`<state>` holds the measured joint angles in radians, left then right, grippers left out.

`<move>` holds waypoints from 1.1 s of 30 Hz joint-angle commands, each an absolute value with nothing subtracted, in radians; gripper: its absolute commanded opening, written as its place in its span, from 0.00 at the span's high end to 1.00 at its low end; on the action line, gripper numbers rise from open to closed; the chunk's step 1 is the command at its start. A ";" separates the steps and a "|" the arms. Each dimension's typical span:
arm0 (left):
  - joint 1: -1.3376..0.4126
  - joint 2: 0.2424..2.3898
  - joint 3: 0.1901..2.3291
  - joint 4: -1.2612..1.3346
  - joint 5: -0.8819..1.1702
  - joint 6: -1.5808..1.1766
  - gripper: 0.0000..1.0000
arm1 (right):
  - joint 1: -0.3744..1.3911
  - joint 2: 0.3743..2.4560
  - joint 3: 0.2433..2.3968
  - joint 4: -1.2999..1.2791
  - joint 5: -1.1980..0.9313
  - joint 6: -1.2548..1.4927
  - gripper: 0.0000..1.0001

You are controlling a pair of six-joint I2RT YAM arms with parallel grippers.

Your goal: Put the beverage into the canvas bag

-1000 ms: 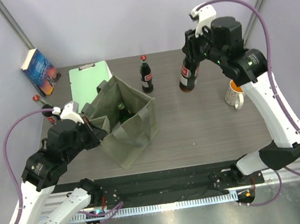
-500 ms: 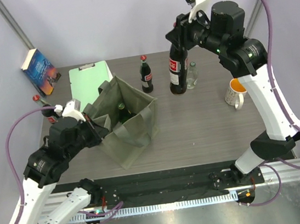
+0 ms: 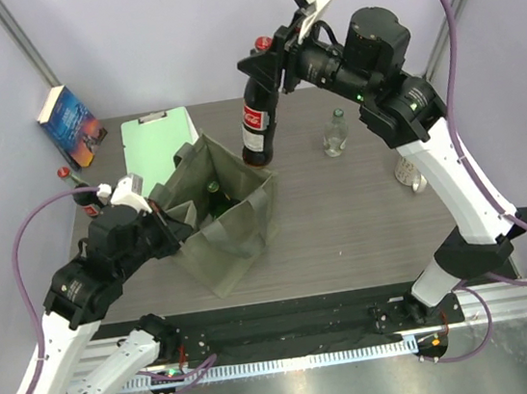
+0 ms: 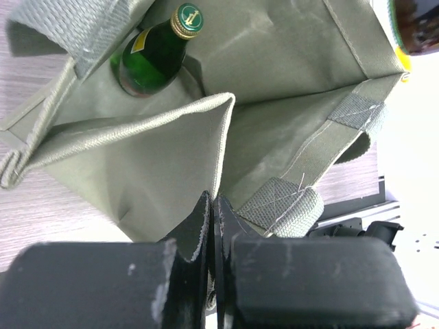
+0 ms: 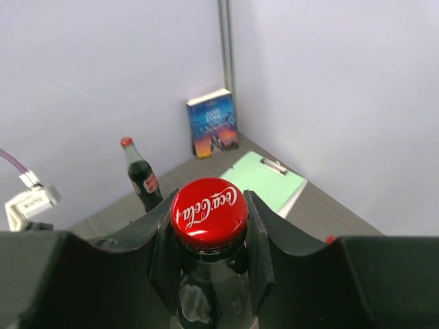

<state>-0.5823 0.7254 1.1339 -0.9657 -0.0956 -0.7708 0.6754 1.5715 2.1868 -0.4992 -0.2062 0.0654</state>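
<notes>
The beverage, a large dark cola bottle with a red cap, hangs in the air at the far right edge of the canvas bag. My right gripper is shut on its neck just below the cap, one finger on each side. The olive-grey bag stands open with a green bottle in one compartment. My left gripper is shut on the bag's near left rim, pinching the fabric. The hanging bottle's base shows at the top right of the left wrist view.
A mint-green clipboard lies behind the bag, and a book leans on the back left wall. A small cola bottle stands at the left edge. A small clear bottle stands at the back right, with a mug behind my right arm.
My right arm has carried the cola bottle up and to the left, from the back right of the table to the bag's far right edge. The left gripper has stayed on the bag.
</notes>
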 commanded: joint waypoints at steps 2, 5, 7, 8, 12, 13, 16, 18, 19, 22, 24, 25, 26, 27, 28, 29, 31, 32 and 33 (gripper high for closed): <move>-0.586 0.729 1.111 -0.920 -0.086 -0.775 1.00 | 0.712 1.601 2.353 -0.083 -0.271 0.153 0.99; -0.586 0.726 1.109 -0.917 -0.084 -0.778 1.00 | 0.738 1.637 2.398 -0.080 -0.273 0.163 0.99; -0.586 0.721 1.108 -0.913 -0.084 -0.778 1.00 | 0.758 1.647 2.388 -0.081 -0.276 0.163 0.99; -0.586 0.719 1.109 -0.913 -0.083 -0.779 1.00 | 0.764 1.649 2.378 -0.078 -0.278 0.163 0.99; -0.586 0.713 1.118 -0.922 -0.083 -0.778 1.00 | 0.791 1.608 2.237 -0.029 -0.273 0.155 0.99; -0.586 0.710 1.120 -0.925 -0.083 -0.776 1.00 | 0.796 1.602 2.217 -0.022 -0.270 0.152 0.99; -0.586 0.710 1.126 -0.933 -0.083 -0.776 1.00 | 0.801 1.583 2.157 -0.014 -0.265 0.141 0.99; -0.586 0.707 1.135 -0.939 -0.083 -0.775 1.00 | 0.799 1.577 2.126 -0.015 -0.265 0.135 0.99; -0.586 0.703 1.135 -0.939 -0.083 -0.775 1.00 | 0.799 1.566 2.115 -0.018 -0.267 0.129 0.99; -0.586 0.698 1.135 -0.940 -0.086 -0.781 1.00 | 0.801 1.536 2.057 -0.021 -0.264 0.114 0.99; -0.586 0.695 1.135 -0.942 -0.086 -0.784 1.00 | 0.801 1.517 2.008 -0.021 -0.261 0.089 0.99; -0.586 0.695 1.134 -0.943 -0.084 -0.787 1.00 | 0.801 1.500 1.979 -0.025 -0.255 0.080 0.99; -0.586 0.695 1.134 -0.945 -0.083 -0.787 1.00 | 0.801 1.494 1.968 -0.028 -0.250 0.060 0.99; -0.586 0.696 1.132 -0.945 -0.081 -0.787 1.00 | 0.801 1.488 1.957 -0.034 -0.247 0.048 0.99; -0.586 0.696 1.134 -0.945 -0.081 -0.787 1.00 | 0.801 1.479 1.942 -0.043 -0.241 0.040 0.99; -0.586 0.701 1.134 -0.945 -0.081 -0.787 1.00 | 0.801 1.476 1.936 -0.046 -0.239 0.025 0.99; -0.586 0.703 1.138 -0.950 -0.083 -0.785 1.00 | 0.801 1.471 1.924 -0.060 -0.239 0.011 0.99; -0.586 0.701 1.141 -0.950 -0.084 -0.785 1.00 | 0.801 1.462 1.905 -0.060 -0.241 0.006 0.99; -0.586 0.703 1.143 -0.953 -0.084 -0.785 1.00 | 0.801 1.457 1.892 -0.058 -0.245 -0.018 0.99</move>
<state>-0.5823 0.7025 1.1221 -0.9550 -0.0952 -0.7795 0.8005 1.6062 1.8675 -0.3210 -0.2485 0.0311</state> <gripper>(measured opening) 0.008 0.408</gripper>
